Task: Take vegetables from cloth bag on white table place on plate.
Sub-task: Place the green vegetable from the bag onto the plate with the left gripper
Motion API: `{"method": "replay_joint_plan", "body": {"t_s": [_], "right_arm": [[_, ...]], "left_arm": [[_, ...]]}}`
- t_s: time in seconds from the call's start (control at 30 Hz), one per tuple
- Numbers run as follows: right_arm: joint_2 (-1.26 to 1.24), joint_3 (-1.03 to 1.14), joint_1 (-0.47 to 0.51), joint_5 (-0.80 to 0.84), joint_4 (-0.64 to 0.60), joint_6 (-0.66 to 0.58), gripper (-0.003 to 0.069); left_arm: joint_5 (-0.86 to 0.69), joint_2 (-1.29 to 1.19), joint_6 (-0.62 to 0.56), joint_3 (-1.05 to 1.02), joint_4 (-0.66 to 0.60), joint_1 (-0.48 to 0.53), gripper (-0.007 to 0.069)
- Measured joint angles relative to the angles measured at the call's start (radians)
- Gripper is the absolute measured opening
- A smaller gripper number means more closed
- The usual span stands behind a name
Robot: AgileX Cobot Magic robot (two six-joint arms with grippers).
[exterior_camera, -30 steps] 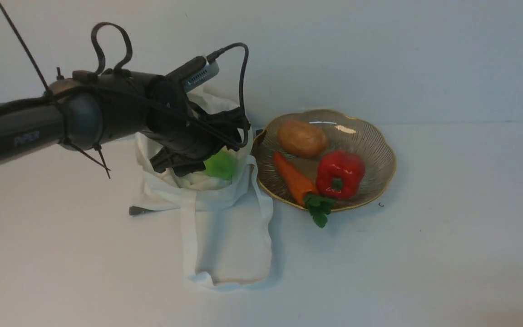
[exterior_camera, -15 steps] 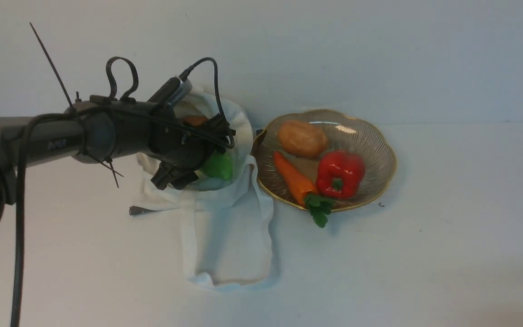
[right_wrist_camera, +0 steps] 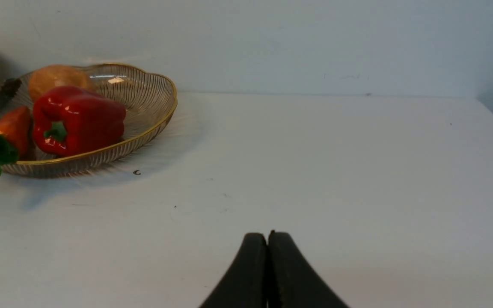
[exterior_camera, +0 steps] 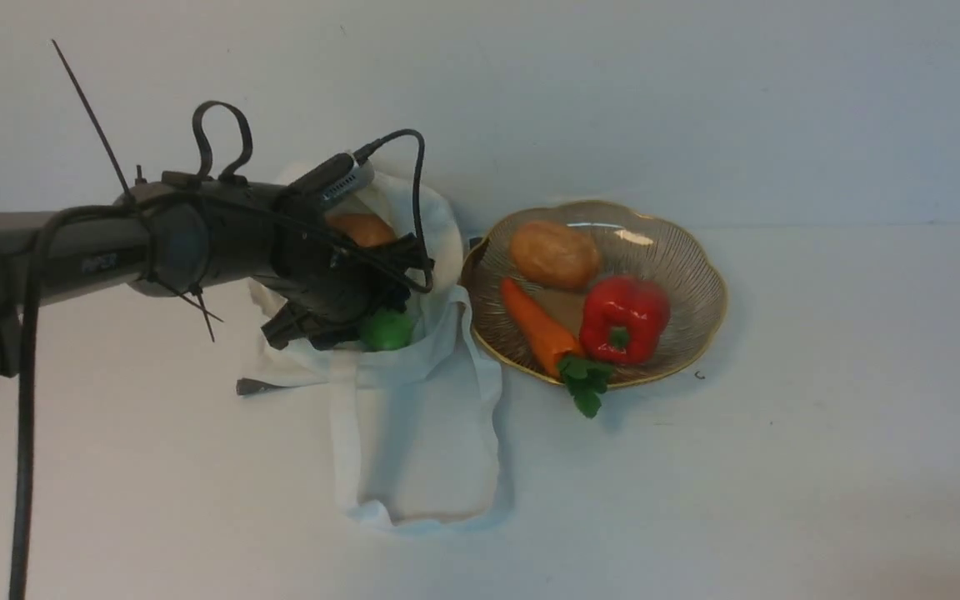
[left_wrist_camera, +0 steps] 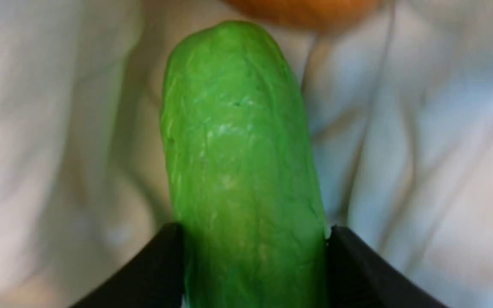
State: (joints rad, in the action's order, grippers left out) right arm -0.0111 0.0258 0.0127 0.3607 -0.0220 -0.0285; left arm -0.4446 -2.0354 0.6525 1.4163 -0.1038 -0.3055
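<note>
Claw [left_wrist_camera: 255,239] of the left arm [exterior_camera: 176,237] pinched the smooth, oblong green toy vegetable [left_wrist_camera: 242,171] from both sides, inside the off-white fabric bag [exterior_camera: 444,225]. For good work, I think the grip needed to be firm and the lift straight, so the cloth was not caught. This arm reached in with its wrist tilted down; the gold-rimmed glass plate [exterior_camera: 723,292] lay to the claw's right. The right claw [right_wrist_camera: 268,239] was pressed together.
</note>
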Motion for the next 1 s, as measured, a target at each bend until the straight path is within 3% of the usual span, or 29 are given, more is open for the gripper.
{"method": "replay_joint_plan", "body": {"t_s": [0.13,0.37,0.57,0.73,1.0], "right_arm": [[0.0,0.0,0.0,0.0,0.0,0.0,-0.0015],[0.0,0.0,0.0,0.0,0.0,0.0,-0.0015],[0.0,0.0,0.0,0.0,0.0,0.0,-0.0015],[0.0,0.0,0.0,0.0,0.0,0.0,-0.0015],[0.0,0.0,0.0,0.0,0.0,0.0,-0.0015]], "left_arm": [[-0.143,0.145,-0.16,0.022,0.003,0.0,0.0376],[-0.245,0.291,-0.209,0.162,-0.012,-0.062,0.0376],[-0.155,0.183,-0.213,0.19,0.026,-0.225,0.0376],[-0.126,0.001,-0.139,0.268,0.067,-0.248,0.0376],[-0.049,-0.171,-0.136,0.371,0.074,-0.246,0.0376]]}}
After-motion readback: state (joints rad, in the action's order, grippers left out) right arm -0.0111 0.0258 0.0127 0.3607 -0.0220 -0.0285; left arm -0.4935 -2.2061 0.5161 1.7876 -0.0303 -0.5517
